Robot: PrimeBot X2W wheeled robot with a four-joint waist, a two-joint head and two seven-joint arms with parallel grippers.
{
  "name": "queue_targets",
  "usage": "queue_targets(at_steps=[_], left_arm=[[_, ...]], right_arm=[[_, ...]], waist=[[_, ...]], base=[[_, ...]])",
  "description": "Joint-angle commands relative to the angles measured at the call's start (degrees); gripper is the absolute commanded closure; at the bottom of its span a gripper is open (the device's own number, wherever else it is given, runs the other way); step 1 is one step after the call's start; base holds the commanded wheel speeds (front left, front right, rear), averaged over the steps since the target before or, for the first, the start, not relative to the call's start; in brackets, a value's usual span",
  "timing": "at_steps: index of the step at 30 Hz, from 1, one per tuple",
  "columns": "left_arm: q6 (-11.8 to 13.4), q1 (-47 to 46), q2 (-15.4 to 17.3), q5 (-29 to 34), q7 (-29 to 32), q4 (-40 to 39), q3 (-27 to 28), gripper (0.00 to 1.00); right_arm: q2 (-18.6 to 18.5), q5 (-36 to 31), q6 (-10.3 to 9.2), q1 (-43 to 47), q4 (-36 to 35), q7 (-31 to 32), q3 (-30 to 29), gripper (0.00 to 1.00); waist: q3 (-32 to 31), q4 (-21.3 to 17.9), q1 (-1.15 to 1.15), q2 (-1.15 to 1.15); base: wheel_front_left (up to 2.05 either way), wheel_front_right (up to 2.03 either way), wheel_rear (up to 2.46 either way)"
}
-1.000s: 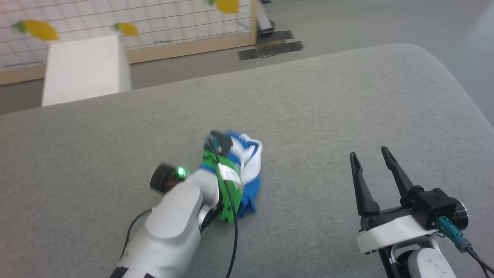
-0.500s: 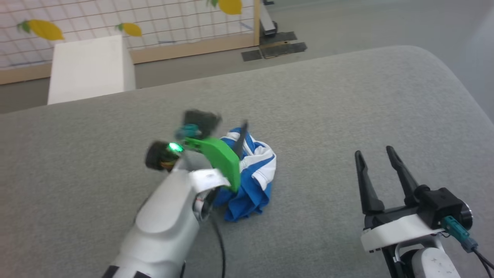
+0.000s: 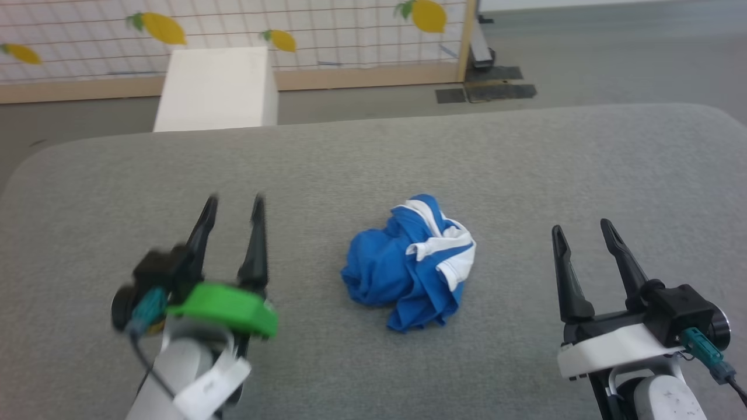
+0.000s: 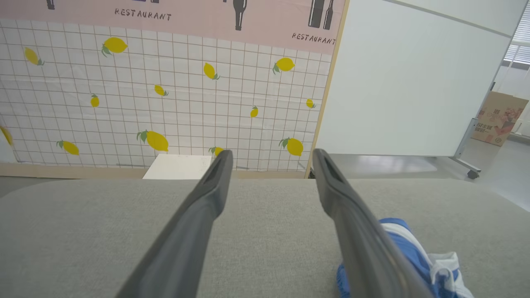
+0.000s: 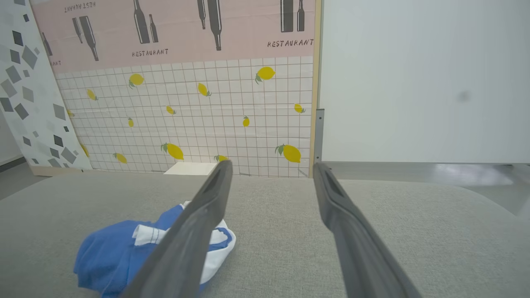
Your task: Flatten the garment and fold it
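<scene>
Blue and white, one garment (image 3: 408, 262) lies bunched in a loose heap at the middle of the grey cloth-covered counter (image 3: 525, 163), not flattened and not folded, with a white hem curling over its 2 o'clock side. Two grippers flank it, both apart from it: the left gripper (image 3: 233, 201) at its 8 o'clock and the right gripper (image 3: 581, 227) at its 4 o'clock, each with two dark fingers spread wide, pointing toward 12 o'clock and holding nothing. One white box (image 3: 216, 87) stands on the floor past the counter's far edge at 11 o'clock, in front of a grid-patterned wall with yellow lemons (image 3: 350, 23). The left wrist view adds one cardboard box (image 4: 499, 118) at 3 o'clock and a plain white board (image 4: 414, 78); the right wrist view adds a panel of grey shards (image 5: 25, 82) at 9 o'clock. Half a second ago the left gripper was up against the heap, and a second ago it was down on it; now it has drawn back and let go.
</scene>
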Motion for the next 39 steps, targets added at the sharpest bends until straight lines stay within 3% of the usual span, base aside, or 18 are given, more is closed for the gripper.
queue_targets(at_steps=[1,12,25,30,35,39], left_arm=[[0.01,2.83,0.27,1.22,-0.2,-1.02,1.08,0.0],[-1.09,12.69,-2.77,6.06,-0.21,-5.24,6.41,0.0],[-3.78,13.06,-6.0,9.35,-0.21,-4.94,9.34,0.0],[-4.44,13.14,-6.66,10.08,-0.21,-4.92,10.06,0.0],[-5.12,12.43,-7.17,10.63,-0.21,-4.9,10.18,0.0],[-5.55,11.76,-7.5,10.85,-0.21,-4.85,9.96,0.0]], right_arm=[[-0.08,-0.31,0.28,0.94,-0.35,-0.06,-0.03,0.0],[-0.08,-1.52,0.28,2.29,-0.61,1.58,-0.14,0.0],[-0.08,-1.59,0.28,1.41,0.24,4.33,3.31,0.0],[-0.08,-1.4,0.28,-0.75,4.76,15.36,7.39,0.0],[-0.08,-1.25,0.28,-4.04,9.92,27.55,7.72,0.0],[-0.08,-1.92,0.28,-6.48,12.8,33.76,7.63,0.0]], waist=[[-0.9,2.15,0.0,0.0],[-1.12,7.35,0.0,0.0],[-1.14,7.94,0.0,0.0],[-0.66,7.97,0.0,0.0],[0.28,8.53,0.0,0.0],[1.05,9.11,0.0,0.0]], base=[[0.0,0.0,0.0],[0.0,0.0,0.0],[0.0,0.0,0.0],[0.0,0.0,0.0],[0.0,0.0,0.0],[0.0,0.0,0.0]])
